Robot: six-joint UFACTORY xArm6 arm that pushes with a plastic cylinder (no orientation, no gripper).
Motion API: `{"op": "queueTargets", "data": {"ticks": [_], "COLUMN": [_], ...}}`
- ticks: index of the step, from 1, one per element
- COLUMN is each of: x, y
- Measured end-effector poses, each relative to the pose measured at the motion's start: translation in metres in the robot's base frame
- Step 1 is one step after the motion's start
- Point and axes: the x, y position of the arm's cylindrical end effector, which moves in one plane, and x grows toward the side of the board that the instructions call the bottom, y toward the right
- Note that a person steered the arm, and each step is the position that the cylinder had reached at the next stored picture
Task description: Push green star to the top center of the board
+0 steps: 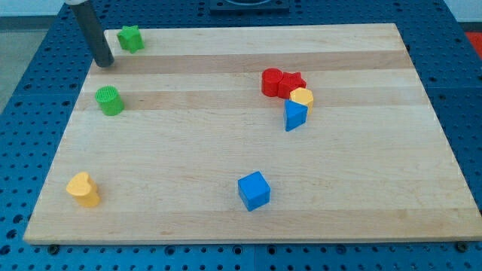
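The green star (131, 38) sits at the top left corner of the wooden board (226, 158). My tip (105, 63) rests on the board just below and to the left of the star, a short gap apart from it. The dark rod rises from the tip toward the view's top left. A green cylinder (110, 100) stands below my tip, near the left edge.
A red cylinder (272, 81), a red star (292, 81), a small yellow block (302, 97) and a blue triangular block (295, 115) cluster right of centre. A blue cube (254, 190) lies low in the middle. A yellow block (83, 189) lies at the bottom left.
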Motion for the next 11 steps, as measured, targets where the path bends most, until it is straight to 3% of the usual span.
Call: {"op": "queueTargets", "data": {"ticks": [1, 3, 11], "x": [-0.021, -0.057, -0.042], "y": [-0.020, -0.002, 0.211]}}
